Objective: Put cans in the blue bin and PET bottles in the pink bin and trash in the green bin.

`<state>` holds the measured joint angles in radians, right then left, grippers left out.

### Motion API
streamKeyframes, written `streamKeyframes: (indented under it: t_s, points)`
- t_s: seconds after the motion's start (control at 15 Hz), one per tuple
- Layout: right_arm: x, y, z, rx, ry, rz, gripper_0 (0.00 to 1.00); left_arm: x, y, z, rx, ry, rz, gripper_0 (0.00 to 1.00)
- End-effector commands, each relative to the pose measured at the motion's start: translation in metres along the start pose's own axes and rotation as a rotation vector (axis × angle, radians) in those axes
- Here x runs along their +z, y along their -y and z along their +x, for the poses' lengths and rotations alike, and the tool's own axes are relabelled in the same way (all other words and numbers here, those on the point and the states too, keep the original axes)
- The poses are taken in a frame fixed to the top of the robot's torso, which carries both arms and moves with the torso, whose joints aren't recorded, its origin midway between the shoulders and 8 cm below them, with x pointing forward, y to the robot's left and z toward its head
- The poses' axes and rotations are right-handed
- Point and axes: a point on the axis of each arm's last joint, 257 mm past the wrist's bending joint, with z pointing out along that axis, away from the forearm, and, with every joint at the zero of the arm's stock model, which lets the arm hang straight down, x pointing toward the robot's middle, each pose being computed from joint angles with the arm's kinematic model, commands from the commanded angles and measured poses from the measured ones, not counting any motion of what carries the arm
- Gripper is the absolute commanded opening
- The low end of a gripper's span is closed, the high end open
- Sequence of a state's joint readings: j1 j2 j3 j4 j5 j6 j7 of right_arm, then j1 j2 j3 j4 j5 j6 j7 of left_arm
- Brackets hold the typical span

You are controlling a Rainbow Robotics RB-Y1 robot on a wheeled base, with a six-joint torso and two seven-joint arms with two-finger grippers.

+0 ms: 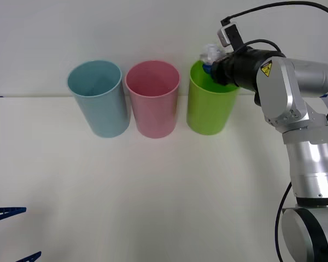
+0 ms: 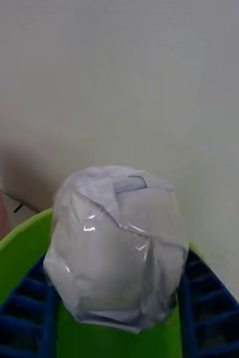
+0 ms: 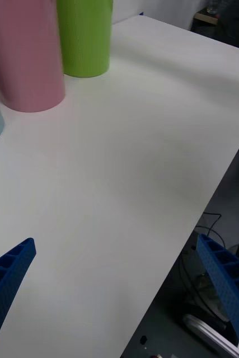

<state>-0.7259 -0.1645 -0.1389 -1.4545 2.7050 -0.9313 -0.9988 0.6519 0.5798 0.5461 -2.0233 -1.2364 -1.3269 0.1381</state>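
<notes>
Right end effector (image 2: pixel 119 319) clamped on small wrinkly ball of whitish plastic film (image 2: pixel 116 246), over tall lime-green plastic bin's (image 1: pixel 208 112) rim at table's one o'clock. Judged light, soft, crushable, slippery; best pinched mid-body. Left end effector (image 3: pixel 119 291) wide open, empty, at seven o'clock.

Your right arm (image 1: pixel 295 103) has silver-grey rounded joint housings, a black forearm section with a yellow triangular warning sticker (image 1: pixel 265 68), black cables looping overhead, and a small grey camera box (image 1: pixel 228 34) on the wrist. Gripper fingers (image 3: pixel 228 285) are blue, ribbed, lattice-patterned plastic.
</notes>
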Motion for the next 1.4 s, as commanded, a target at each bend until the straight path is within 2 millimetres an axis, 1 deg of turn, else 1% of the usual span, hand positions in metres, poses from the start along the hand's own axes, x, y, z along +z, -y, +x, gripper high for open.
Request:
streamKeyframes:
  t_s: [0.07, 0.53, 0.8, 0.87, 1.0, 1.07, 1.2, 1.33, 1.4]
  points:
    - [0.0, 0.001, 0.0, -0.005, 0.003, 0.0, 1.0, 0.0, 0.0, 0.0, 0.0, 0.0, 0.0, 1.0]
    - [-0.005, 0.01, -0.003, -0.014, 0.02, -0.009, 1.0, 0.0, 0.0, 0.0, 0.0, 0.0, 0.0, 1.0]
    - [-0.005, 0.008, -0.006, -0.013, 0.031, -0.021, 1.0, 0.0, 0.0, 0.0, 0.0, 0.0, 0.0, 1.0]
    - [-0.006, 0.004, -0.01, -0.01, 0.041, -0.031, 1.0, 0.0, 0.0, 0.0, 0.0, 0.0, 0.0, 1.0]
    - [-0.012, -0.004, -0.029, -0.037, 0.074, -0.038, 1.0, 0.0, 0.0, 0.0, 0.0, 0.0, 0.0, 1.0]
    - [-0.018, -0.011, -0.039, -0.048, 0.085, -0.051, 1.0, 0.0, 0.0, 0.0, 0.0, 0.0, 0.0, 1.0]
    - [-0.044, -0.024, -0.065, -0.082, 0.104, -0.088, 1.0, 0.0, 0.0, 0.0, 0.0, 0.0, 0.0, 1.0]
    - [-0.075, -0.036, -0.079, -0.094, 0.117, -0.142, 1.0, 0.0, 0.0, 0.0, 0.0, 0.0, 0.0, 1.0]
    - [-0.091, -0.04, -0.081, -0.085, 0.136, -0.168, 1.0, 0.0, 0.0, 0.0, 0.0, 0.0, 0.0, 1.0]
